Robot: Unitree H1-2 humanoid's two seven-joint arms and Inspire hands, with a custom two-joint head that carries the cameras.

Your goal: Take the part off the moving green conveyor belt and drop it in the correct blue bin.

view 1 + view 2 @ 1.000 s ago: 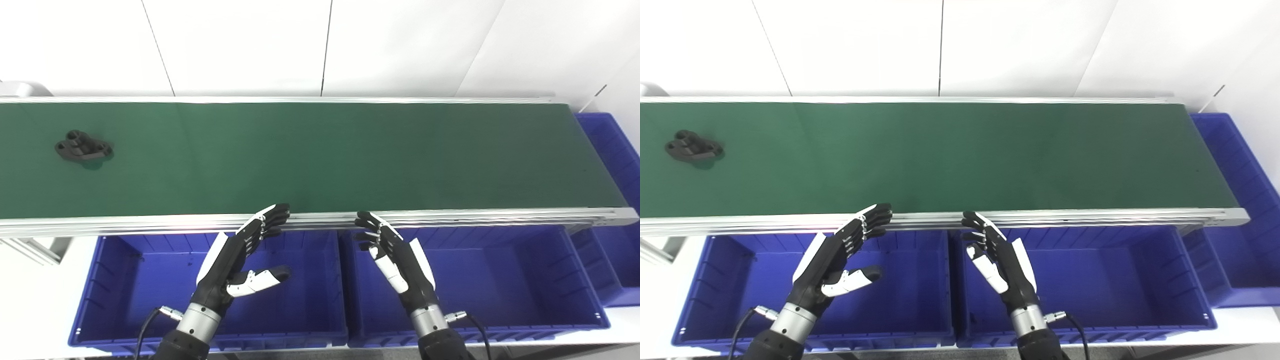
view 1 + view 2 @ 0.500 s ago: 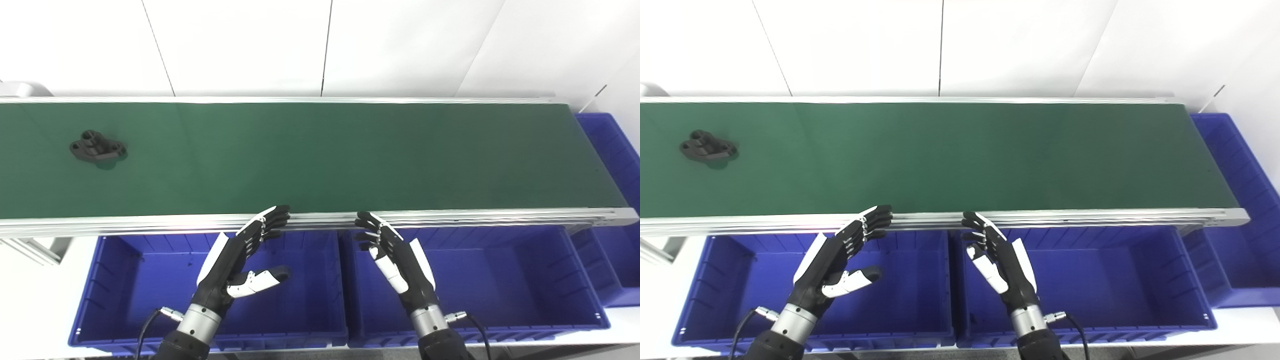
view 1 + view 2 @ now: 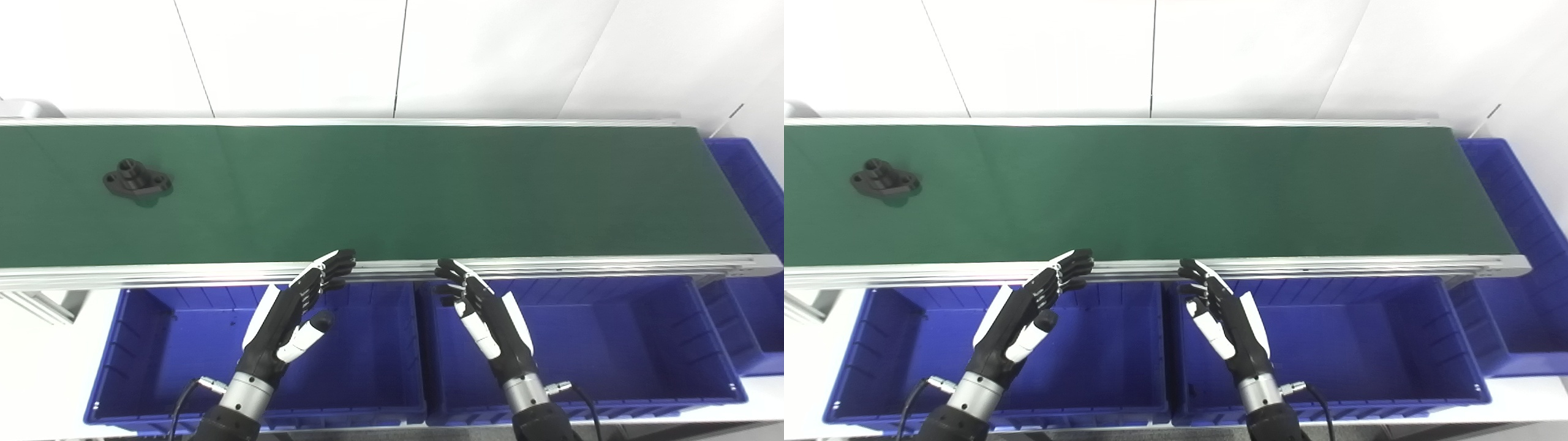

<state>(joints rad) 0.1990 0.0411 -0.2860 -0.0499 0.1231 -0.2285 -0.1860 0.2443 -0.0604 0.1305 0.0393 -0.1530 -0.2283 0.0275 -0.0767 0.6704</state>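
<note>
A black part rides rightward from the green conveyor belt's left end; the empty left hand tucks its thumb inward, readying a grab, the right hand open, idle.

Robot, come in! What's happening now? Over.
Left robot hand and right robot hand open, over blue bins. Black part on green belt, far left. Nothing in the way.

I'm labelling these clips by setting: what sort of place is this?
Probably a factory-style sorting station, perhaps a lab mock-up: a long green conveyor belt carrying one black part, open blue bins lined up beneath its near rail, and plain white wall panels behind.
</note>
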